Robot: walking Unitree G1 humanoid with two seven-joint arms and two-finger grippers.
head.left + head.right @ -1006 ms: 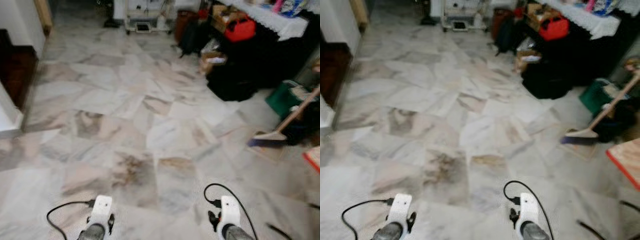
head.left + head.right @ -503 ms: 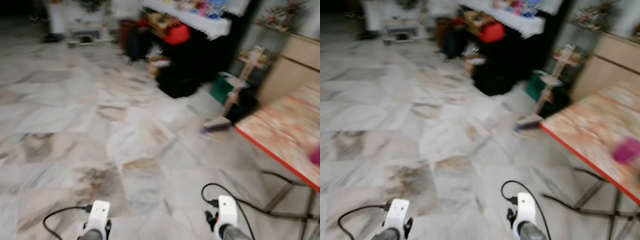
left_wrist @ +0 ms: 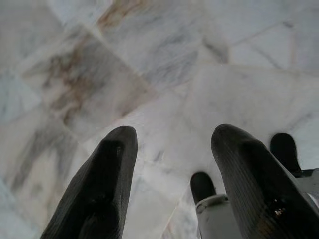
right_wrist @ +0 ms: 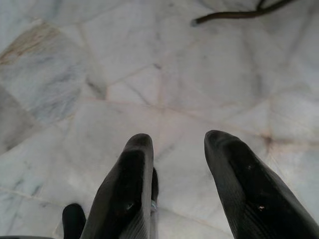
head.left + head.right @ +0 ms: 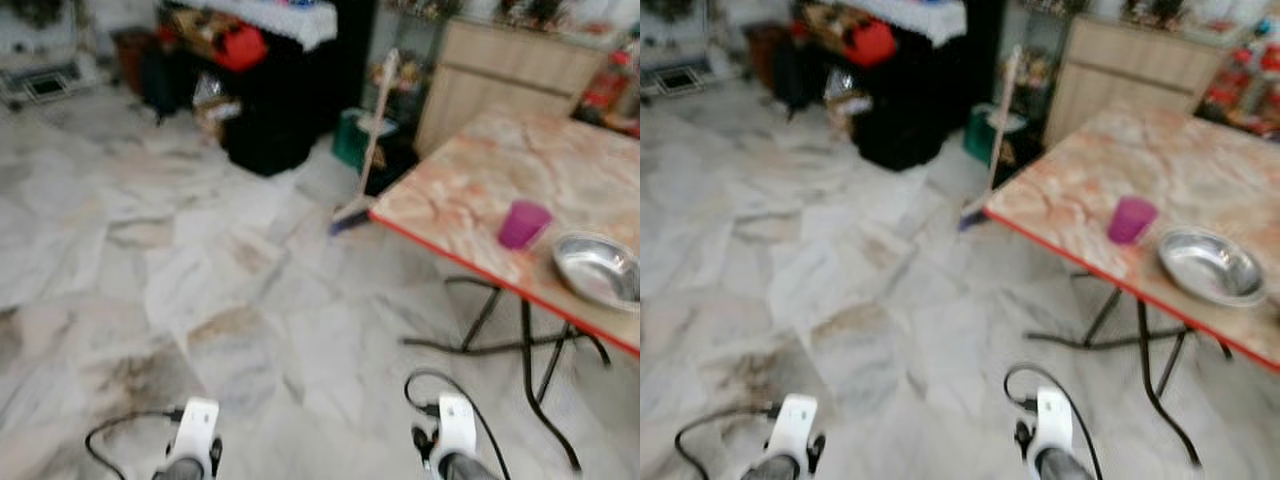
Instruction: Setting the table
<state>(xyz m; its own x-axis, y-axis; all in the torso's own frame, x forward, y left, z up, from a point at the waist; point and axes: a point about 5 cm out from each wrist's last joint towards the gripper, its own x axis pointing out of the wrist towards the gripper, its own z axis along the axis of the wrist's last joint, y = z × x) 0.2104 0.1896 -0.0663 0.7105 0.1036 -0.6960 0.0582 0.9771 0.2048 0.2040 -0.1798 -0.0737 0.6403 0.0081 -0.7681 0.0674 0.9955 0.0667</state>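
A folding table (image 5: 455, 195) with a marbled orange top and a red edge stands ahead on the right. On it, near the front edge, are a purple cup (image 5: 523, 223) and, to its right, a shallow metal bowl (image 5: 597, 268). Both arms hang low over the marble floor, well short of the table: the left wrist (image 5: 197, 432) and the right wrist (image 5: 447, 428). My left gripper (image 3: 172, 144) is open with only floor between its fingers. My right gripper (image 4: 177, 147) is open too and holds nothing.
A broom (image 5: 370, 130) leans by the table's near corner, beside a green bin (image 5: 350, 138). Black bags (image 5: 262, 140) and a red bag (image 5: 238, 45) sit under a cloth-covered shelf. A wooden cabinet (image 5: 505, 75) stands behind the table. Black table legs (image 5: 500, 325) spread over the floor.
The whole view has swung to the right, so the camera turned: the table with the cup and the bowl has come further into sight. Both arms still hang the same way.
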